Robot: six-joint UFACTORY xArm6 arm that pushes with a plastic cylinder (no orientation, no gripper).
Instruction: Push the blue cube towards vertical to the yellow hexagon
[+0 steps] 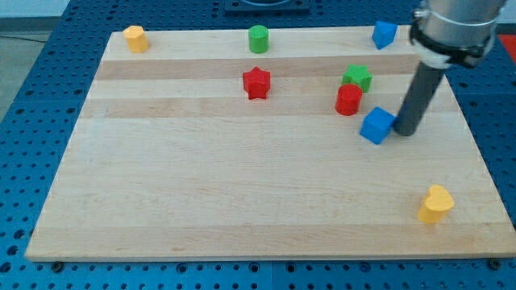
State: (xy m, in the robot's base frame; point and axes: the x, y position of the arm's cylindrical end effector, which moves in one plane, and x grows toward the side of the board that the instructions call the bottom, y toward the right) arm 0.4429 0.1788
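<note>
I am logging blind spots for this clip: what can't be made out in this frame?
- Camera view: my tip sits at the blue cube's right side; actual contact is too close to tell.
- The arm's upper part is cut off by the view's top edge.
- The yellow block at the wooden board's lower right is too small to confirm its shape.
- The blue block at the top right: shape unclear, partly beside the arm.

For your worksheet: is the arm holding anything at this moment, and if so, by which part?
Nothing is held. My tip only stands against the right side of the blue cube; a bare rod cannot grasp.
</note>
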